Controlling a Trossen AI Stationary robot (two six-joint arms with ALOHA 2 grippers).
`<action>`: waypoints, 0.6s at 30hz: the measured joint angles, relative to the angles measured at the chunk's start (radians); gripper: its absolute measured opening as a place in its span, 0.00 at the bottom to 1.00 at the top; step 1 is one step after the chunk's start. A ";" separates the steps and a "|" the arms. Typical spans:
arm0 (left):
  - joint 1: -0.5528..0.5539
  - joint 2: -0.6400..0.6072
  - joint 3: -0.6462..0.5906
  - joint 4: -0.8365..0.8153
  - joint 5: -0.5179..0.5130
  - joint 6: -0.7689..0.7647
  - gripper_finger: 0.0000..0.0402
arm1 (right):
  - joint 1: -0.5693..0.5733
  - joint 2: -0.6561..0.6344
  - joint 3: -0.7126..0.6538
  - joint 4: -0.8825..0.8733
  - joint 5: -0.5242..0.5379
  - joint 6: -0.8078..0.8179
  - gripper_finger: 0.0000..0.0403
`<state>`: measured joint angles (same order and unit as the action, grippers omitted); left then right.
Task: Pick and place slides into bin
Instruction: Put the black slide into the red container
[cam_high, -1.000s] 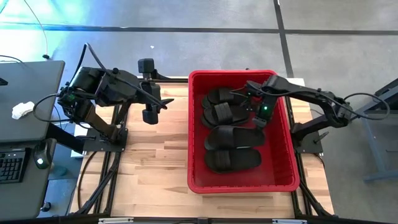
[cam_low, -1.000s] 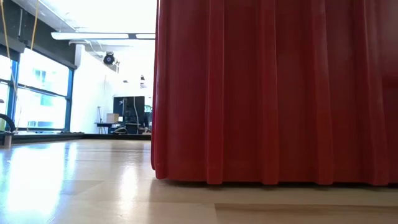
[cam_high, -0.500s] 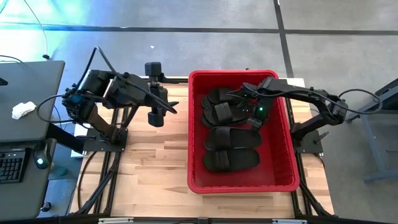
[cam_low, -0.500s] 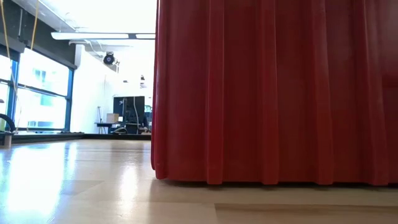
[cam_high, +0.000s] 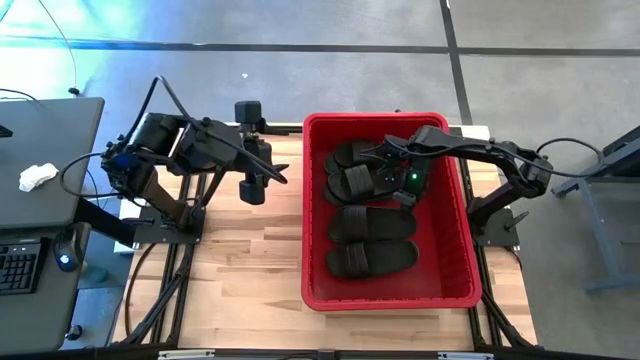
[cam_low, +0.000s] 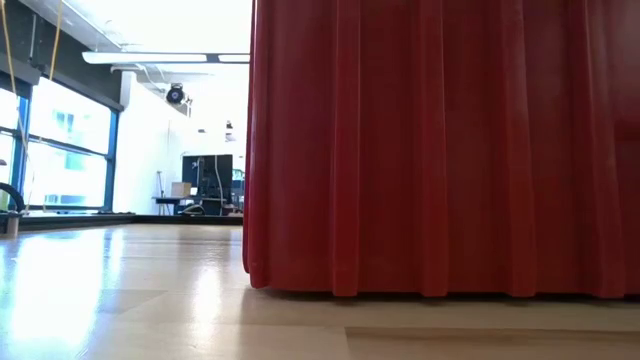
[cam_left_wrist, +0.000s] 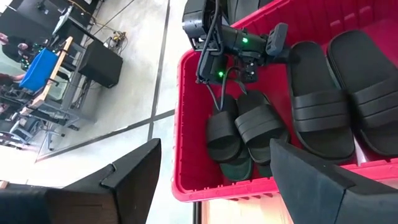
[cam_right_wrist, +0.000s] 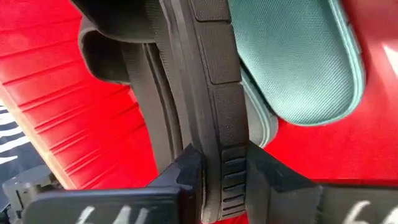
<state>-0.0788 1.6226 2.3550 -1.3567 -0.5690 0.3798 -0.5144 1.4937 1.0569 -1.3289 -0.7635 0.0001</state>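
The red bin (cam_high: 312, 200) stands at the table's right half; in the low view only its wall (cam_low: 440, 150) shows. Two black slides (cam_high: 372, 240) lie side by side in its middle. More slides (cam_high: 350, 170) are piled at its far end, a dark green one (cam_right_wrist: 298, 62) among them. My right gripper (cam_high: 387, 168) is down inside the bin at the right end of the farther middle slide, shut on a black slide (cam_right_wrist: 211, 74). My left gripper (cam_high: 262, 178) hangs open and empty over the table just left of the bin. My right gripper pinches the black slide's thin ribbed edge (cam_right_wrist: 224, 158) between its two fingers (cam_right_wrist: 186, 180). It comes from above, slanting in from the table's right. The slide lies against a green slide in the bin. I cannot tell whether it is lifted.
The bin's tall walls (cam_left_wrist: 186, 124) close in my right gripper on the far and right sides. Bare wooden table (cam_high: 240, 260) lies left of the bin. A dark desk with a keyboard (cam_high: 20, 265) stands beyond the table's left edge.
My right gripper has gone a little toward the table's left inside the bin, at the right end of the farther middle slide. My left gripper has gone a little toward the bin and then kept still.
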 joint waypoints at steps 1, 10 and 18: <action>0.000 0.000 0.000 0.000 0.000 0.000 0.70 | 0.000 0.000 0.000 0.001 0.000 0.000 0.13; 0.000 0.000 0.000 -0.005 0.000 -0.016 0.70 | 0.000 0.000 0.000 0.015 0.066 0.001 0.25; 0.000 0.000 0.000 -0.007 0.000 -0.018 0.70 | 0.000 0.000 0.000 0.045 0.090 0.028 0.47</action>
<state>-0.0788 1.6226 2.3550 -1.3640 -0.5693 0.3622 -0.5144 1.4937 1.0569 -1.2839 -0.6731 0.0281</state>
